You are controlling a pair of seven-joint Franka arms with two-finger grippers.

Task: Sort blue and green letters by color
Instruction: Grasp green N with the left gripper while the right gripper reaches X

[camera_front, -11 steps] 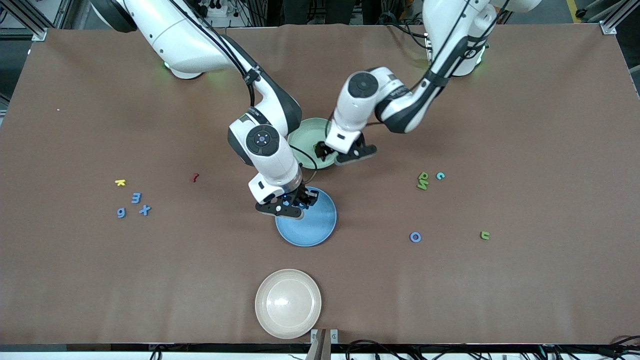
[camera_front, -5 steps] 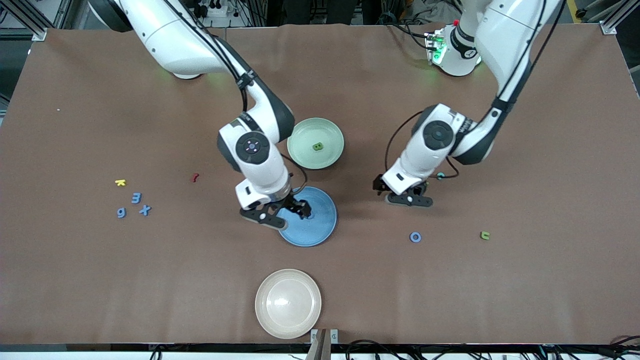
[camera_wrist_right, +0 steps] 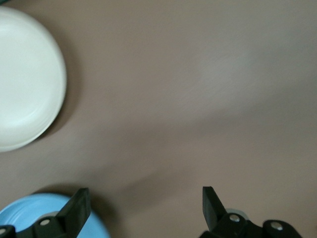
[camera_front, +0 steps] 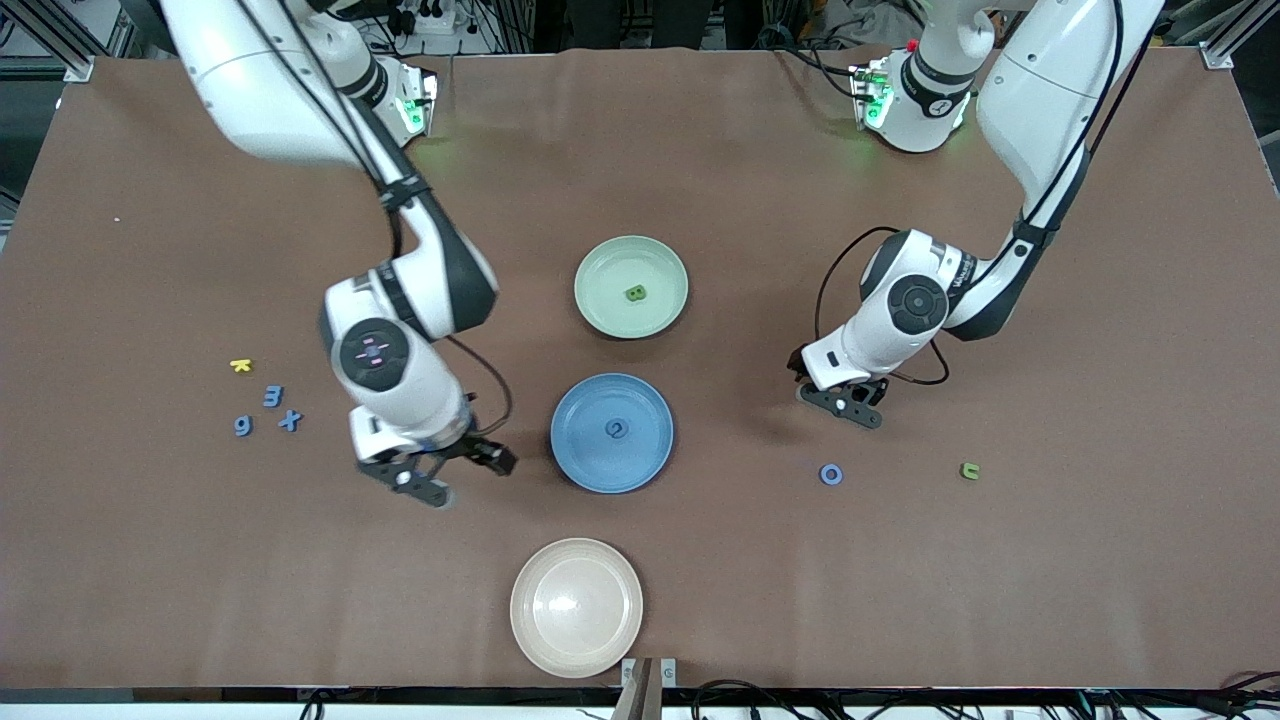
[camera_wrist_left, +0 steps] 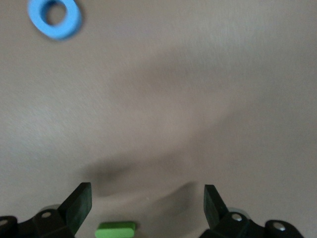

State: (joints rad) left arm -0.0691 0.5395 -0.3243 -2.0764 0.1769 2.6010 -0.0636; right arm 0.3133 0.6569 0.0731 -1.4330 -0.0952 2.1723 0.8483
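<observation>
While a second earlier your right gripper (camera_front: 447, 474) had hung over the blue plate (camera_front: 612, 433) and your left gripper (camera_front: 845, 400) over the green plate (camera_front: 631, 286), both had since swung away. Your right one was now over bare table just beside the blue plate, toward the right arm's end, its fingers spread wide and empty. A blue 2 (camera_front: 617, 429) lay flat near the middle of that plate, apart from the gripper. A green B (camera_front: 635, 293) lay in the green plate, uncovered once your left arm had left.

Your left gripper had come over the spot where two green letters and a small teal letter had lain a second before; the front view no longer showed them under the wrist. Its jaws stood apart with nothing clamped, and the left wrist view showed one flat green letter (camera_wrist_left: 116, 229) on the table between them. The blue O (camera_front: 830, 474), a small flat ring, lay nearer the front camera than that gripper, and a green u (camera_front: 969, 470) lay beside it toward the left arm's end.

You had left the blue 3 (camera_front: 272, 396), 9 (camera_front: 242, 426) and X (camera_front: 290, 420) unmoved, clustered toward the right arm's end beside a yellow K (camera_front: 241, 365). The cream plate (camera_front: 576, 606) sat nearest the camera.
</observation>
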